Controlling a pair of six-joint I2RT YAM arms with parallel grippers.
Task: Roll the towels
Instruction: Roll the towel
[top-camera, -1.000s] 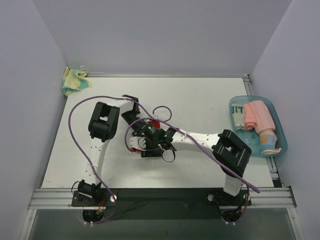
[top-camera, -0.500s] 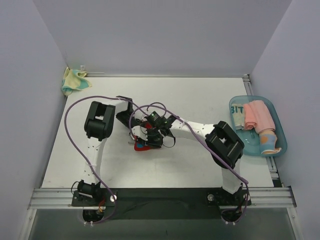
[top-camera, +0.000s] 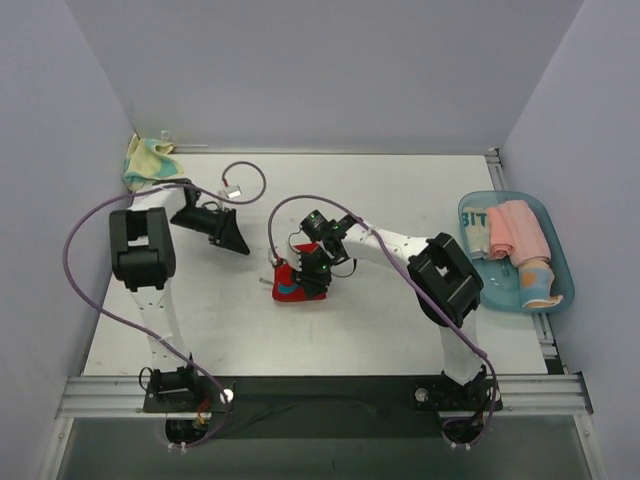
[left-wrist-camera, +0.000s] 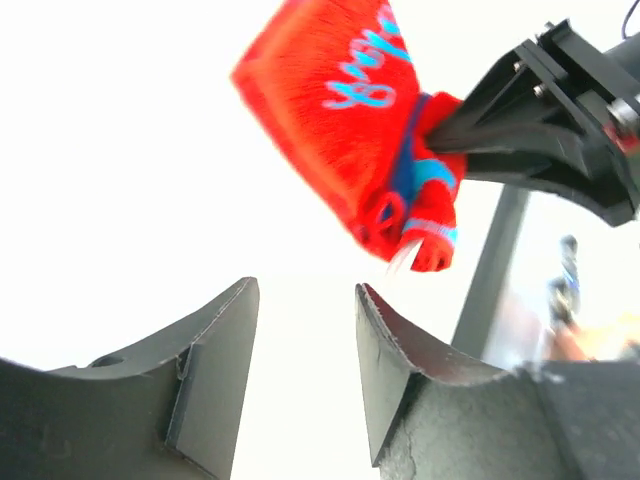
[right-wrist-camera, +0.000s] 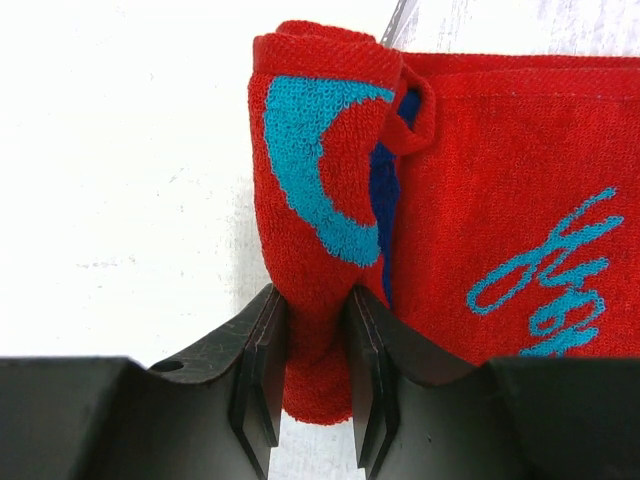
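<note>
The red towel (top-camera: 290, 287) with blue-and-white pattern lies mid-table, partly rolled along one edge. My right gripper (top-camera: 310, 272) is shut on that rolled edge; in the right wrist view both fingers squeeze the roll (right-wrist-camera: 318, 200) at the gripper (right-wrist-camera: 314, 305). My left gripper (top-camera: 240, 247) stands open and empty, apart from the towel to its right. From the left wrist the red towel (left-wrist-camera: 340, 120) shows beyond the open left gripper (left-wrist-camera: 305, 295), with the right gripper's fingers (left-wrist-camera: 500, 130) pinching it. The pale yellow towel (top-camera: 146, 161) lies crumpled in the far left corner.
A light blue tray (top-camera: 556, 243) at the right edge holds several rolled cloths. Purple cables loop over both arms. Walls close in the table on the left, back and right.
My left arm has swung away to the left and its gripper has opened, letting go of the red towel. The right gripper has closed on the rolled edge.
</note>
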